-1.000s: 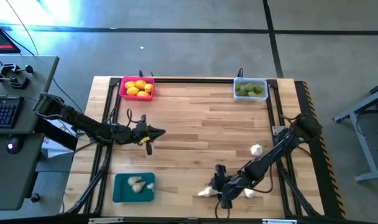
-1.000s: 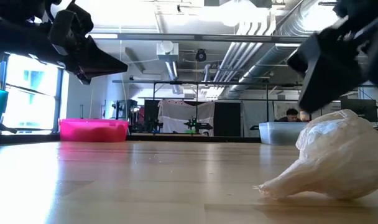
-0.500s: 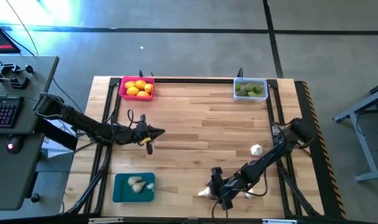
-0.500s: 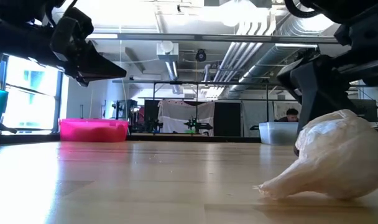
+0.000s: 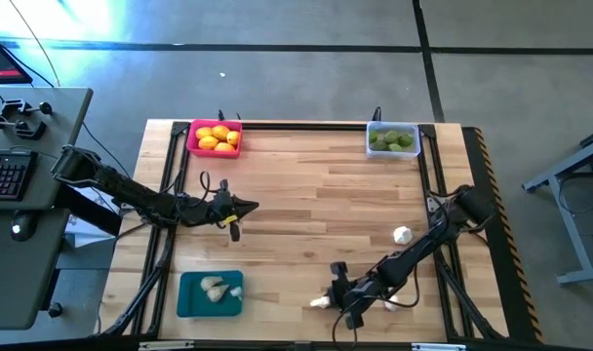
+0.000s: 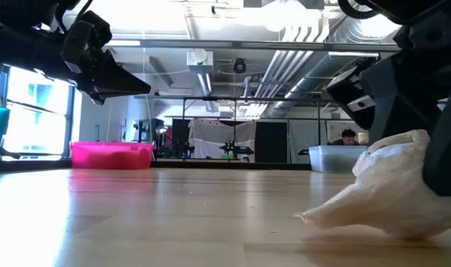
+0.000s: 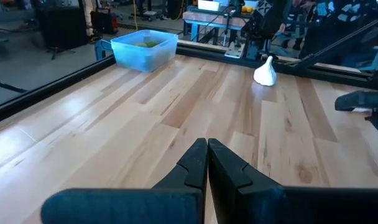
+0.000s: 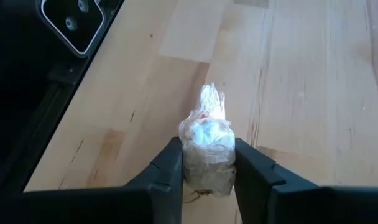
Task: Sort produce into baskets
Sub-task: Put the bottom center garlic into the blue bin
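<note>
A white garlic bulb (image 5: 319, 303) lies on its side on the table near the near edge; it looms large in the low view (image 6: 389, 189). My right gripper (image 5: 328, 297) is shut on it. My left gripper (image 5: 244, 207) is shut and empty, held above the table's middle left. The teal basket (image 5: 185, 294) holds garlic bulbs, the pink basket (image 5: 192, 136) holds yellow-orange fruits, and the clear basket (image 5: 392, 128) holds green fruits. Two more garlic bulbs lie loose on the table, one on the right (image 5: 401, 234) and one near the front edge (image 5: 389, 304). My right gripper pinches the bulb's fat body (image 8: 206, 140) between its two fingers (image 8: 170, 165), one on each side. The fingers slant down from the table's right. The bulb rests on the table, with its pointed stem end (image 8: 211, 99) aimed away from the gripper.
Dark rails run along the table's edges (image 5: 306, 125). The wide wooden middle of the table (image 5: 316, 205) carries nothing. A desk with a keyboard (image 5: 4, 175) stands left of the table.
My right gripper has come down and a little toward the table's left, over the garlic bulb, and its fingers have taken hold of the bulb's sides. The bulb has shifted slightly, its pointed end sliding a little along the table.
</note>
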You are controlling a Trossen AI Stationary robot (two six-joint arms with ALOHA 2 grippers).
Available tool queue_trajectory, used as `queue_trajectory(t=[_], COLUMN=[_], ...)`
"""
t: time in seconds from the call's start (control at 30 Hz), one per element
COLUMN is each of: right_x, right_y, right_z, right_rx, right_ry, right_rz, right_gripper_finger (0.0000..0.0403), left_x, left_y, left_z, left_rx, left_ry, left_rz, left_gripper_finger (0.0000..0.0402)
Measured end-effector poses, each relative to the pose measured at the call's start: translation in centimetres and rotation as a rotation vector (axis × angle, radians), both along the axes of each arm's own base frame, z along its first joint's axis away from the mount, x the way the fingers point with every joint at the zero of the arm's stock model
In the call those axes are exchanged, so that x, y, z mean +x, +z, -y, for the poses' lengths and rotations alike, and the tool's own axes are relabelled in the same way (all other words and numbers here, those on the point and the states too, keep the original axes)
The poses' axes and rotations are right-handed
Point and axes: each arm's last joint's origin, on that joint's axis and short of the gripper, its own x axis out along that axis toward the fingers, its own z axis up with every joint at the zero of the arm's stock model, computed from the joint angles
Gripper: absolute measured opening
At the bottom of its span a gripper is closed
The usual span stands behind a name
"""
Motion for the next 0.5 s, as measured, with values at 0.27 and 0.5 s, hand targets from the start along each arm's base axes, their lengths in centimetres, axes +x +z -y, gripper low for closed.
queue_trajectory(t=[0.27, 0.5], right_x=[3.9, 9.7], right_y=[2.1, 4.3], right_z=[2.7, 6.1], right_rx=[-0.08, -0.079], right_ry=[-0.062, -0.051], right_rz=[0.163, 0.39], right_gripper_finger=[0.0095, 0.009], left_x=[0.1, 0.3], left_y=[0.0, 0.2], left_z=[-0.5, -1.4], left_rx=[-0.032, -0.018], left_ry=[0.011, 0.051], left_rz=[0.01, 0.021], left_gripper_finger=[0.0, 0.0])
